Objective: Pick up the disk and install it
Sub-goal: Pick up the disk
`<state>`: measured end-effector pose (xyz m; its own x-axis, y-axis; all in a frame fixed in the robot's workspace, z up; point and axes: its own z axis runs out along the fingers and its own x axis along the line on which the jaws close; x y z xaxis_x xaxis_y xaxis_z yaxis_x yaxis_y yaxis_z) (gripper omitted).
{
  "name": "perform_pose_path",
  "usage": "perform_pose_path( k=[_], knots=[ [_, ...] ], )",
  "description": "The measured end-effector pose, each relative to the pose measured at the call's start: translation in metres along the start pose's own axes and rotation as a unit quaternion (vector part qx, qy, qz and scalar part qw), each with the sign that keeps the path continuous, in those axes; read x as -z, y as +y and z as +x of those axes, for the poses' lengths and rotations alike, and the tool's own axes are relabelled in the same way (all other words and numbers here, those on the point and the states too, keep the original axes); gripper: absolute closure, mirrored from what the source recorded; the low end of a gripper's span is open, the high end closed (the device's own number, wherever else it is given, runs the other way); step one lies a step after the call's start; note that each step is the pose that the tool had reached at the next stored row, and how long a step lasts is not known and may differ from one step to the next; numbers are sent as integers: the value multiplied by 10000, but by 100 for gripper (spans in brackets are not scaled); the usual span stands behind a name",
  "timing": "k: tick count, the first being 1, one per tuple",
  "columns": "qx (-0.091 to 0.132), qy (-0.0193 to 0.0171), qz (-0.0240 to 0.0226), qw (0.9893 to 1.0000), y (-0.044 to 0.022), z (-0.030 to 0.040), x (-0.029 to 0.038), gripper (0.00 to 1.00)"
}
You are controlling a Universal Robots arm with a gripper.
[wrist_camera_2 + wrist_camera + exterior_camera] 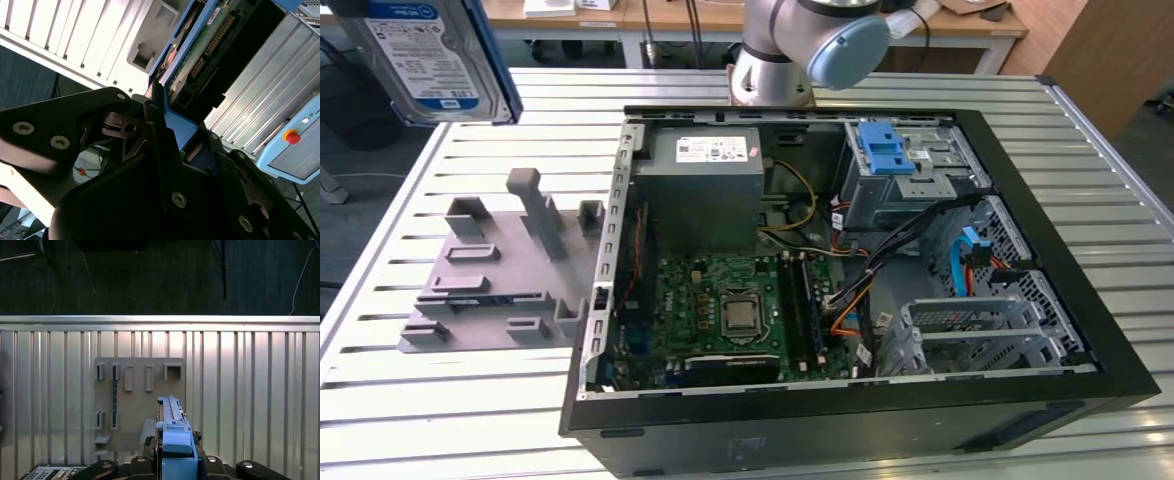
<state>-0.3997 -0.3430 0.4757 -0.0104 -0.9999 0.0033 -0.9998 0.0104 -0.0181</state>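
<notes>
Fingers (156,125) clamp disk (434,60) upright, high above holder block (500,270).

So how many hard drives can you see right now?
1. The disk hangs in the air at the exterior view's upper left, clamped in the hand. More may sit hidden inside the computer case.
</notes>
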Motion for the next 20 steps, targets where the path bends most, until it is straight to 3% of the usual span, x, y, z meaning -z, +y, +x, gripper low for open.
perform_pose_path(
  k=[15,20],
  knots=[
    [0,0,-9,10000,-156,72,1,64],
    [0,0,-9,10000,-174,73,58,64]
  ],
)
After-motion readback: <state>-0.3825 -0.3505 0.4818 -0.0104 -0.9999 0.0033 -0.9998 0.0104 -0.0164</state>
